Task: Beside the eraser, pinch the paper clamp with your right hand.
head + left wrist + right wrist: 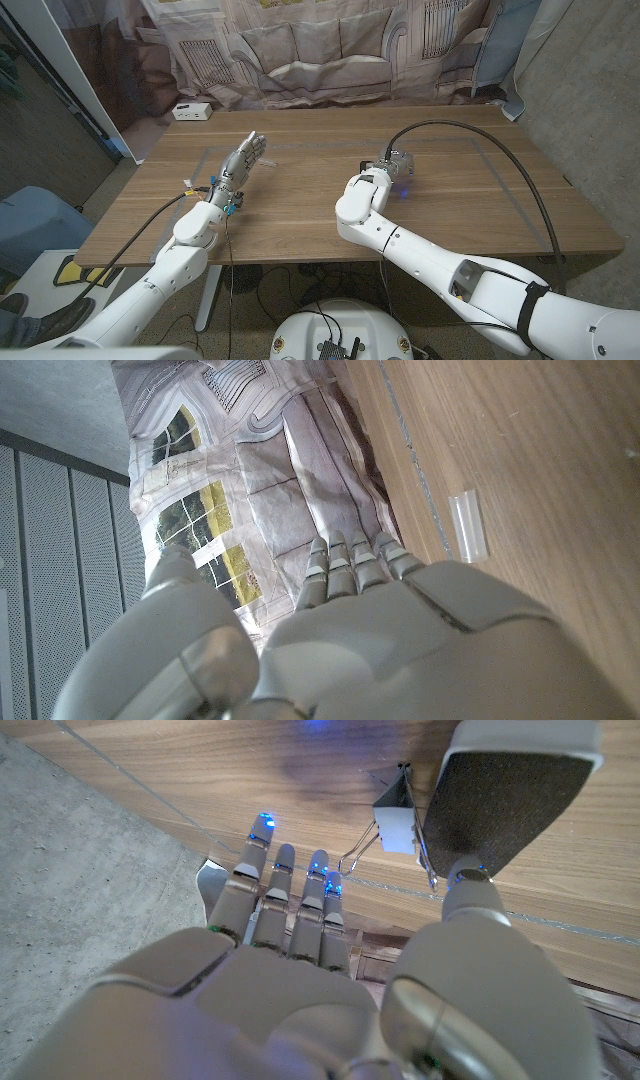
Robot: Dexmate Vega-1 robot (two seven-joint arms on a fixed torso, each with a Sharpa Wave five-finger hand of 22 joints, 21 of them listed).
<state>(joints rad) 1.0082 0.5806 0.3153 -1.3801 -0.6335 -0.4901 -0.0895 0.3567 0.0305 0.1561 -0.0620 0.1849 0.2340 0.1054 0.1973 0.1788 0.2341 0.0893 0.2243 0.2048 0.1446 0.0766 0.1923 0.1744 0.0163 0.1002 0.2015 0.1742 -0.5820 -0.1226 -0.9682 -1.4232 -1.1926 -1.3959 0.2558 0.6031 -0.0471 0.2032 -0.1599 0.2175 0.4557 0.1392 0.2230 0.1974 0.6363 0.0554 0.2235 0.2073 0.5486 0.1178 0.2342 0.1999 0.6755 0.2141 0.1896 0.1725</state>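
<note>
In the right wrist view a black paper clamp (398, 786) with wire handles lies on the wooden table (230, 760), touching a dark grey felt eraser with a white rim (396, 828). My right hand (330, 950) hovers near them, fingers (288, 880) straight and thumb (510, 795) spread apart, holding nothing. The clamp and eraser sit in the gap between thumb and fingers, untouched. In the head view the right hand (388, 168) is over the table's middle right and covers both objects. My left hand (243, 160) stands open at the left, fingers stretched toward the far edge.
A white box (190, 112) sits at the table's far left corner, also seen as a white box (467, 526) past the left hand. A printed cloth (330, 50) hangs behind the table. A black cable (480, 140) arcs over the right side.
</note>
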